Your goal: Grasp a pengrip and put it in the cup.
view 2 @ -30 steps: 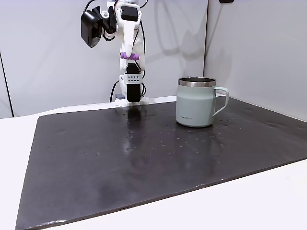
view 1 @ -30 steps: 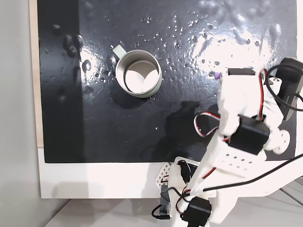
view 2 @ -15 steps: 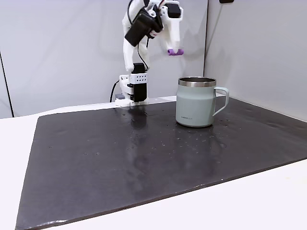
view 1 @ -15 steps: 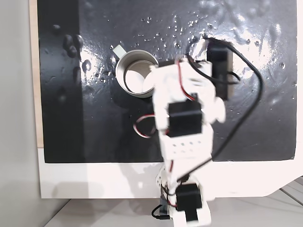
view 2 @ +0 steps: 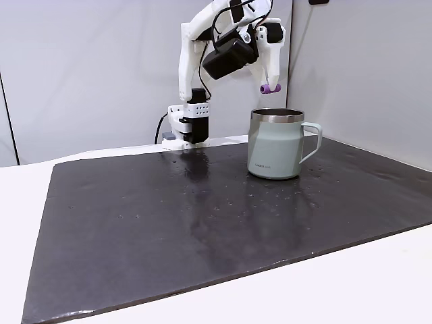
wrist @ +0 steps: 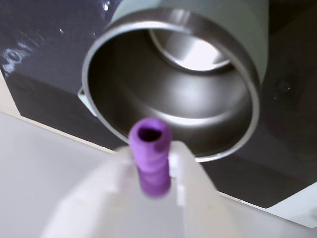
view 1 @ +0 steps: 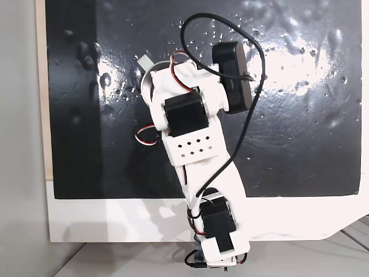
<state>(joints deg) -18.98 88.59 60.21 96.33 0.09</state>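
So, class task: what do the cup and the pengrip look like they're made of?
Cup: likely metal, with a shiny steel-looking rim and inside that reflect light, and a matte pale grey-green coat outside. Pengrip: probably soft rubber or silicone, matte purple, ribbed and hollow.

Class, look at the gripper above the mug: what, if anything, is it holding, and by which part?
The gripper holds the purple pengrip by its ribbed sides, its open end pointing sideways.
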